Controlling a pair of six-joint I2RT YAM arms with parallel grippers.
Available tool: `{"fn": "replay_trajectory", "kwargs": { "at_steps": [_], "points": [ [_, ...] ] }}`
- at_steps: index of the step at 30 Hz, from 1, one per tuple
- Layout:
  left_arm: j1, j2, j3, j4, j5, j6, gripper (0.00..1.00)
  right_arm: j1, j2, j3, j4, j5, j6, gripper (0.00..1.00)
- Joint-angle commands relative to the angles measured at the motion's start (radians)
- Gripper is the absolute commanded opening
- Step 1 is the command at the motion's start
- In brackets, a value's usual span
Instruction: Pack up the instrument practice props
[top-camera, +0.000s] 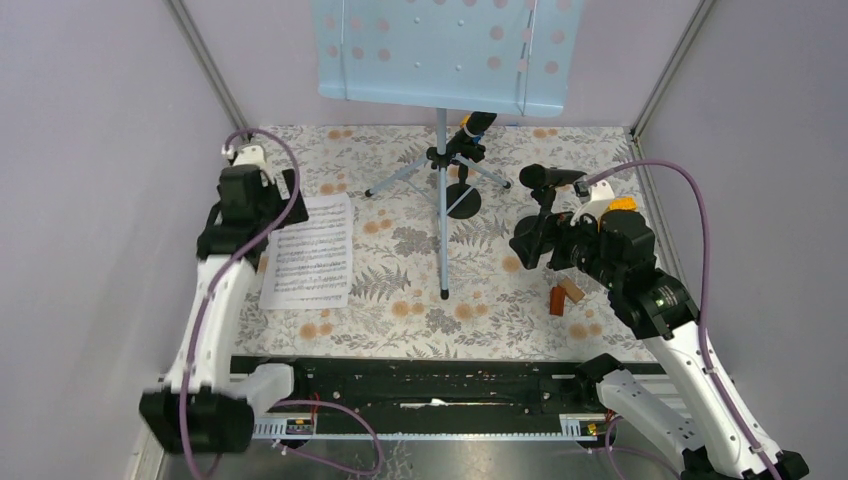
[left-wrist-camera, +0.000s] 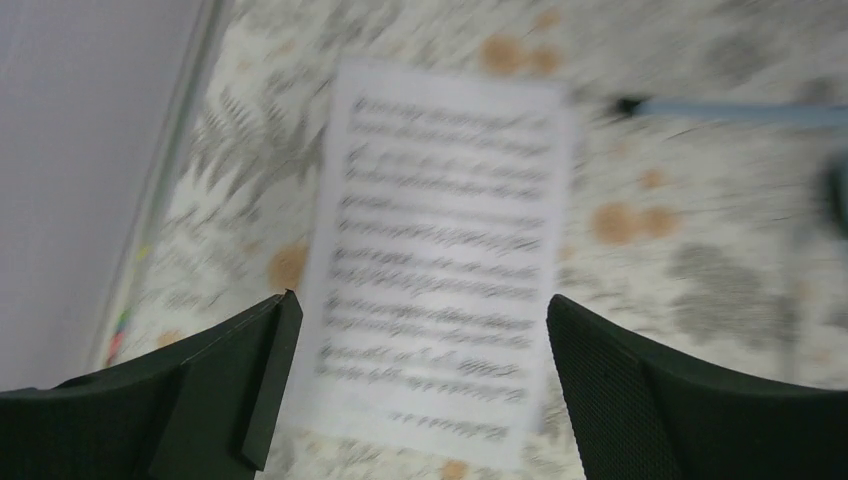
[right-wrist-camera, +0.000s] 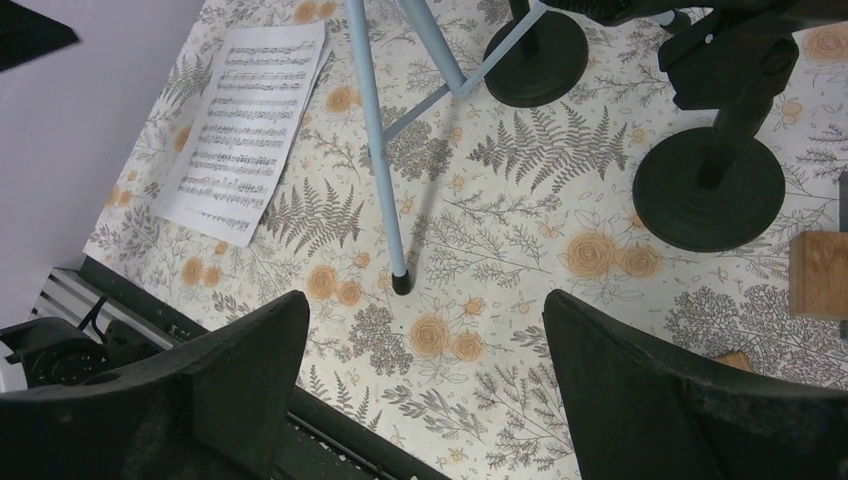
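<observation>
1. Now the left gripper (left-wrist-camera: 420, 305) hangs over the sheets (left-wrist-camera: 440, 250), jaws spread wide and holding nothing; its wrist view is blurred.
2. Across the table, the right gripper (right-wrist-camera: 425, 300) is likewise parted and empty, raised over the floral cloth (right-wrist-camera: 520, 260) just beside the near mic (top-camera: 548, 177) and its round-based holder (right-wrist-camera: 708, 190).
3. The sheets lie flat at the cloth's left side, close beside the left foot of the tripod (top-camera: 441, 200), which carries the blue desk (top-camera: 440, 50) at centre back. A second mic (top-camera: 475, 125) sits among the tripod's legs. Nothing looks packed yet.
4. Two wooden blocks (top-camera: 565, 295) lie near the right gripper.
5. Likely trouble: flat paper gives the fingers no edge, so a pinch could crease the pages, take only the top one, or bunch the cloth.
6. On the right, a careless sideways nudge could topple the tall, narrow holder onto the blocks or against a tripod leg.
</observation>
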Motion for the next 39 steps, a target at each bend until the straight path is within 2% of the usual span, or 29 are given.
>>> {"fn": "replay_trajectory", "kwargs": {
  "at_steps": [1,4,6,9,15,20,26,30,32,36,39],
  "points": [
    [0.002,-0.261,-0.174,0.290,0.420,-0.106,0.99,0.000,-0.028,-0.004,-0.011,0.016,-0.006,0.95],
    [0.001,-0.406,-0.361,0.613,0.607,-0.286,0.99,0.000,-0.039,-0.004,-0.041,0.032,0.013,0.96],
    [0.000,-0.433,-0.454,0.794,0.700,-0.415,0.99,0.001,-0.051,-0.017,-0.051,0.029,0.041,0.96],
    [-0.048,-0.410,-0.514,0.935,0.723,-0.519,0.99,0.001,-0.080,-0.068,-0.039,0.021,0.096,0.96],
    [-0.284,-0.315,-0.414,0.834,0.474,-0.326,0.99,0.001,-0.131,-0.221,0.075,-0.019,0.218,0.95],
    [-0.428,-0.231,-0.416,0.970,0.402,-0.290,0.99,0.001,-0.087,-0.316,0.194,-0.112,0.292,0.88],
    [-0.494,-0.145,-0.360,1.061,0.341,-0.252,0.99,0.001,-0.072,-0.397,0.256,-0.159,0.280,0.86],
    [-0.498,-0.099,-0.257,0.947,0.261,-0.186,0.99,0.022,-0.052,-0.504,0.527,-0.190,0.338,0.86],
    [-0.498,-0.078,-0.221,0.879,0.255,-0.155,0.99,0.085,0.013,-0.508,0.611,-0.132,0.326,0.86],
    [-0.498,-0.051,-0.187,0.730,0.283,-0.104,0.99,0.296,0.213,-0.418,0.663,0.026,0.207,0.87],
    [-0.498,-0.058,-0.190,0.693,0.279,-0.075,0.99,0.354,0.360,-0.373,0.745,0.082,0.169,0.87]
  ]
}}
